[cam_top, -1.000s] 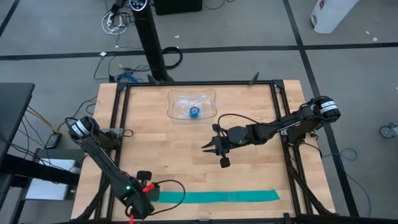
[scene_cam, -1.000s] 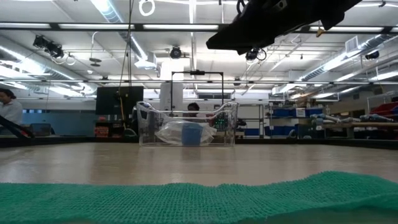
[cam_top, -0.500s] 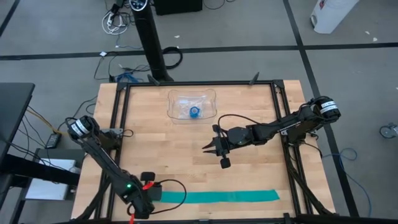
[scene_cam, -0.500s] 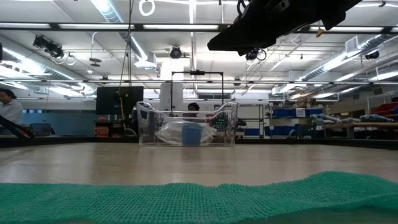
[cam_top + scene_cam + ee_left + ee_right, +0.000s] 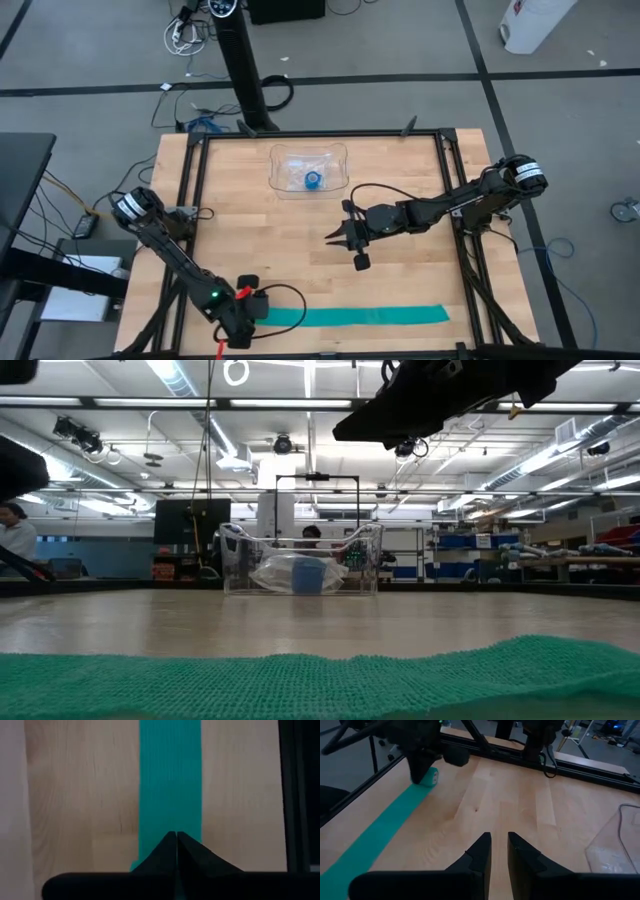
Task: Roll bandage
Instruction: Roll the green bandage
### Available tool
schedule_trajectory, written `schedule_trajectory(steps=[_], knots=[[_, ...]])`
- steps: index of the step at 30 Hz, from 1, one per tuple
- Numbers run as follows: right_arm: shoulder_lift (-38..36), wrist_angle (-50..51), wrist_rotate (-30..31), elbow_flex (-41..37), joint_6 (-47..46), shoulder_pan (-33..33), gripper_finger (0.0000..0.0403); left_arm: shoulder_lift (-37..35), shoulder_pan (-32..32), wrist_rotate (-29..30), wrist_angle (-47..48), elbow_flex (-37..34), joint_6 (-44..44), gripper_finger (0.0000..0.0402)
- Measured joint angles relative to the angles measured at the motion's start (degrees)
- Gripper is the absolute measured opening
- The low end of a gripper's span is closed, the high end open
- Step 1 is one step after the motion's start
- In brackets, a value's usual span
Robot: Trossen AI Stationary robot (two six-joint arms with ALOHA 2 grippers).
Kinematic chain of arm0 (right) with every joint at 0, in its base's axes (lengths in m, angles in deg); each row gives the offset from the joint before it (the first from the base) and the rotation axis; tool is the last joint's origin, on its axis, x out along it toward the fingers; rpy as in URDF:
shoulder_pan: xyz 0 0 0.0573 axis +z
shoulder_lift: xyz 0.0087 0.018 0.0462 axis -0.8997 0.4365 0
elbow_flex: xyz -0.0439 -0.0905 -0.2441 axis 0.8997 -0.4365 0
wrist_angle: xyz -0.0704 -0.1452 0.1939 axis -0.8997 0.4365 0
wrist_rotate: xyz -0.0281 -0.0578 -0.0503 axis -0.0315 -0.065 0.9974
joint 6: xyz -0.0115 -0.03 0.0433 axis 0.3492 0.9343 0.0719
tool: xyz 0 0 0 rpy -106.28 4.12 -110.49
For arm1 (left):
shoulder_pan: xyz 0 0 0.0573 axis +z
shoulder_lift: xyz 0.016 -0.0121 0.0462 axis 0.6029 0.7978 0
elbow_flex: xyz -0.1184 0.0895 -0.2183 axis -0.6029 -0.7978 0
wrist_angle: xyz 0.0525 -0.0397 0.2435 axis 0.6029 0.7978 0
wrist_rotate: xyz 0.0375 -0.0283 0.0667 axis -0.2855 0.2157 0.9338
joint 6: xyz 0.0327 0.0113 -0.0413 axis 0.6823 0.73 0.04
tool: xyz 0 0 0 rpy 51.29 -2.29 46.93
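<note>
The teal-green bandage (image 5: 360,317) lies as a long flat strip along the table's near edge. It fills the foreground of the low view (image 5: 320,680). Its left end is wound into a small roll (image 5: 431,776). My left gripper (image 5: 250,306) is shut and stands at that roll. In the left wrist view its shut tips (image 5: 176,836) point along the strip (image 5: 170,780). My right gripper (image 5: 347,248) hovers open over the table's middle, far from the bandage, and holds nothing. My left gripper touches the bandage's rolled left end (image 5: 432,778) with its shut fingers (image 5: 421,767), which come down on it from above on its left side. The roll rests on the table and the strip runs flat from it toward the right. The fingers hide the exact place of contact.
A clear plastic tray (image 5: 280,155) with a small bright-blue roll (image 5: 314,180) stands at the far middle of the table. A black frame rail (image 5: 450,200) runs round the table. Bare wood lies between the tray and the strip.
My left gripper has gone toward the table's right edge along the strip. The strip's left end has rolled up with it, so the flat part now starts farther right. The right end has stayed where it was.
</note>
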Motion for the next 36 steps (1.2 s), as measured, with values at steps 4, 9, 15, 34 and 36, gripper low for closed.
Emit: schedule_trajectory(steps=[4,9,15,34,36], knots=[[0.0,0.0,0.0,0.0,-0.3,0.0,0.0052,1.2,1.0,0.4,-3.4,-0.1,1.9,0.0023],[0.0,0.0,0.1,0.0,-0.4,0.0,0.0052,1.3,2.2,0.6,-3.9,1.4,3.9,0.0023],[0.0,-0.1,0.1,0.0,-0.8,0.0,0.0052,1.3,3.2,1.4,-3.4,4.8,6.1,0.0023],[0.0,-0.1,0.1,0.0,-0.4,0.4,0.0052,1.2,3.2,-5.8,21.7,12.1,4.6,0.0023],[0.0,-0.1,0.1,0.0,-0.2,0.4,0.0052,1.4,3.2,-4.8,20.5,12.1,5.4,0.0023]])
